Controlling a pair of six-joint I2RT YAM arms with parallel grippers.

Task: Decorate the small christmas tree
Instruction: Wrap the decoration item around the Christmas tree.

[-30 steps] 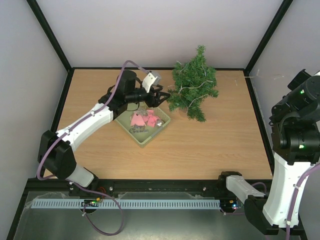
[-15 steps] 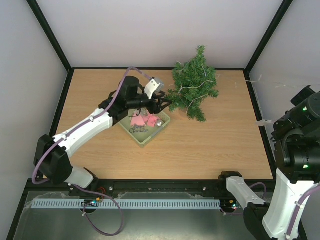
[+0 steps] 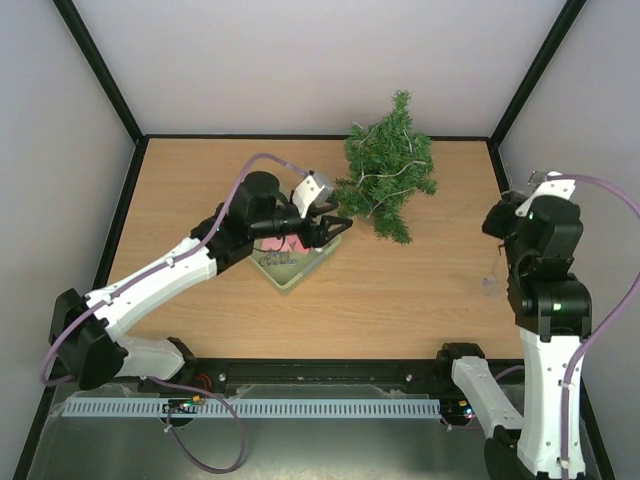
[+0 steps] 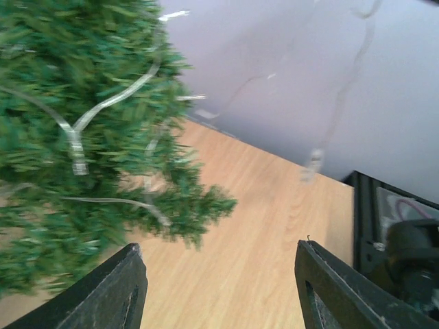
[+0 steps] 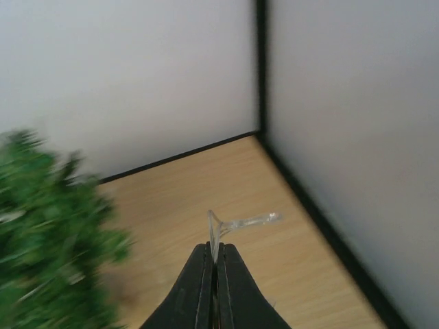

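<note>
The small christmas tree (image 3: 385, 175) lies tilted at the back of the table, with a clear strand wound through its branches (image 4: 68, 137). In the right wrist view the tree (image 5: 48, 233) is a blur at the left. My left gripper (image 3: 335, 225) hovers open and empty over the far corner of the pale green basket (image 3: 285, 283), just short of the tree's lower branches; its fingers (image 4: 219, 288) stand wide apart. My right gripper (image 3: 498, 218) is at the right side of the table, shut (image 5: 215, 257) on a loop of clear strand (image 5: 243, 223).
Pink ornaments (image 3: 292, 245) lie in the basket, mostly hidden under my left arm. A thin clear strand with a small bulb (image 4: 314, 161) hangs in the air right of the tree. Black frame posts and pale walls enclose the table on three sides.
My right arm has swung in from the right edge to over the table, carrying the clear strand. My left gripper has shifted a little right and nearer, staying open.
</note>
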